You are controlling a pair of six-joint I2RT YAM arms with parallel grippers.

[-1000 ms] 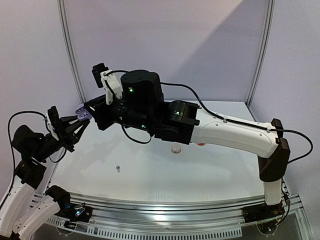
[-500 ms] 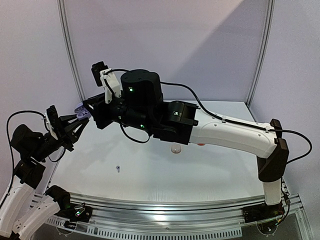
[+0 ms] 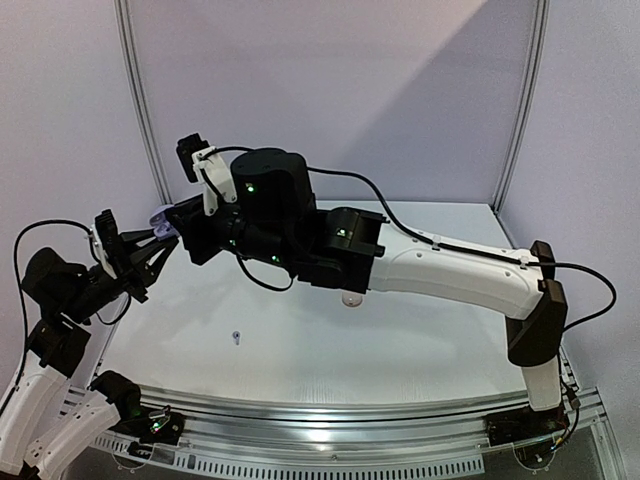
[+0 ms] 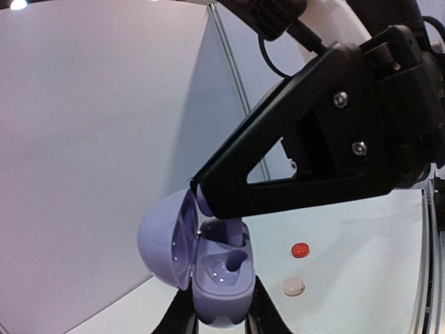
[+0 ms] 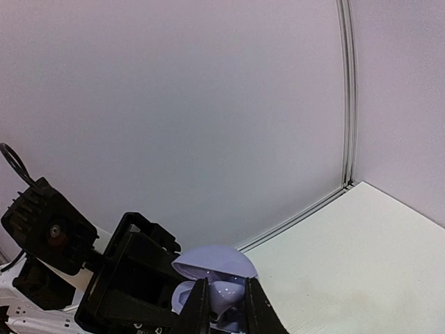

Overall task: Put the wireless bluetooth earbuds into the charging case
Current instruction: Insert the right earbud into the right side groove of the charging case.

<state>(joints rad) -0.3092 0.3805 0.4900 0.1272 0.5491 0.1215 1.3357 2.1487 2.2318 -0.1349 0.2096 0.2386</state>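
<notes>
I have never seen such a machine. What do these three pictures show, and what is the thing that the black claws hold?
These are two robot arms on a table. One picture is from a camera above; the other two are from cameras on the wrists. The left gripper holds an open lilac charging case. The right gripper holds a lilac earbud at its opening. A red case and a white case lie on the table.
</notes>
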